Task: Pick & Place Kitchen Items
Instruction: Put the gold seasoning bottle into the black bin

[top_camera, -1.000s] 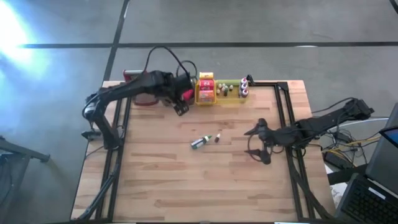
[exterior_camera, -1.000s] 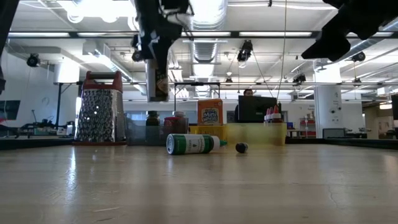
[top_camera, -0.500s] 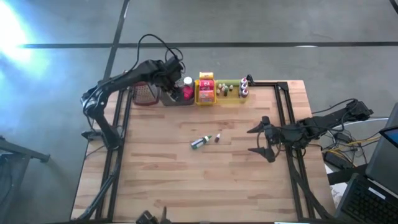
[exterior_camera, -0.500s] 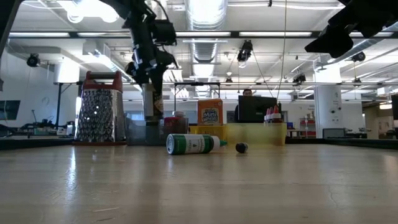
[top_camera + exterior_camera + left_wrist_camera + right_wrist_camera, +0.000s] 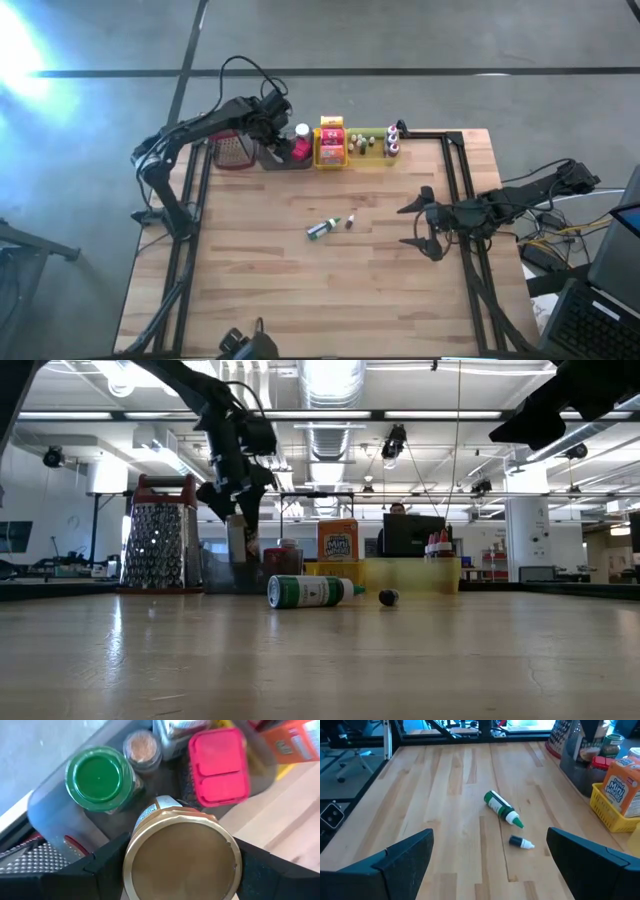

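Our left tool (image 5: 182, 870) grips a gold-lidded jar (image 5: 181, 856) above the grey tray (image 5: 47, 810) at eleven o'clock — lowered off-centre, it could topple the green-capped jar (image 5: 98, 777). Right tool (image 5: 418, 227) waits, spread.

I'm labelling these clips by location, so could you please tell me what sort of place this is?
Most likely a robotics lab or open workshop, not a home kitchen: a wooden table on a bare concrete floor, exposed ceiling ducts with strip lights, and a person at a monitor behind.

Bright ceiling lights (image 5: 325, 375) flare in low view; glare washes floor (image 5: 30, 45) in high view; nearest tabletop blurred.
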Available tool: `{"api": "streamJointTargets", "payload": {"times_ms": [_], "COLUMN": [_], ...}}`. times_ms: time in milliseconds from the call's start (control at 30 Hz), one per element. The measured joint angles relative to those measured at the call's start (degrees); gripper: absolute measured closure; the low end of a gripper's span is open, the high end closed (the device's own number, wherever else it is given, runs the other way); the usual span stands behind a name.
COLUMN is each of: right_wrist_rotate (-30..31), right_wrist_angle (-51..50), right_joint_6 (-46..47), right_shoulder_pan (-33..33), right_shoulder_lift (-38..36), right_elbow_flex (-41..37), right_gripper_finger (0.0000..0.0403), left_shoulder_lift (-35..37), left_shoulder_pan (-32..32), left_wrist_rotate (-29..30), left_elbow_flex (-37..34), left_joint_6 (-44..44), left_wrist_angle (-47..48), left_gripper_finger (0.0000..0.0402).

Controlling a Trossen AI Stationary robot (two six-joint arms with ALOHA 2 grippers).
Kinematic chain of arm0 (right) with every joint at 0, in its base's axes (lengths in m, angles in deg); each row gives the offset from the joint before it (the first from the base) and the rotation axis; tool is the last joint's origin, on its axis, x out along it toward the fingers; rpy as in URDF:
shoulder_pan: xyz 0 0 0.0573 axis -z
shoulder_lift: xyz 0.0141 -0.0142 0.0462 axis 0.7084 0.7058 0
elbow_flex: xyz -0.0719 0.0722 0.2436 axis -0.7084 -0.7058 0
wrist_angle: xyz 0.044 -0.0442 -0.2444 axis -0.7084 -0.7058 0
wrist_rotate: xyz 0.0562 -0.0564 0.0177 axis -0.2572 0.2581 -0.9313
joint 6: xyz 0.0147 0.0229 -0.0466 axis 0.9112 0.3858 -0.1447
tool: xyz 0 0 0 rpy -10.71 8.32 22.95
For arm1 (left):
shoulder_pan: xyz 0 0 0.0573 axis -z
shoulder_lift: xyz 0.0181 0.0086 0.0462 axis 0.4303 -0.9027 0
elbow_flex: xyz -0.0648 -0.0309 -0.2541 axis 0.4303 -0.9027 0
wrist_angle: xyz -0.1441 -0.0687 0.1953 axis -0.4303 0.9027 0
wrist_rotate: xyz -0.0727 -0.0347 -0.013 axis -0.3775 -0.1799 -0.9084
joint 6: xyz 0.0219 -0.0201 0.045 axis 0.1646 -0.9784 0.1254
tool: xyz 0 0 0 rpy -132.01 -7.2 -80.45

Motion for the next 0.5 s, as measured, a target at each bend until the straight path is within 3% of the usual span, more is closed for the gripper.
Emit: {"api": "streamJointTargets", "payload": {"times_ms": [500], "right_wrist_rotate": [-0.02], "right_wrist_angle": [-0.27], "right_joint_6": [-0.48], "right_shoulder_pan": [0.0], "right_shoulder_lift": [0.04], "right_elbow_flex": [0.0], "right_gripper_finger": [0.0019], "left_shoulder_lift": [-5.55], "left_shoulder_pan": [0.02], "left_wrist_rotate": [0.13], "left_elbow_flex": [-0.06], "left_joint_6": [-0.92], "left_wrist_angle": [-0.83], "left_gripper_finger": [0.0101]}}
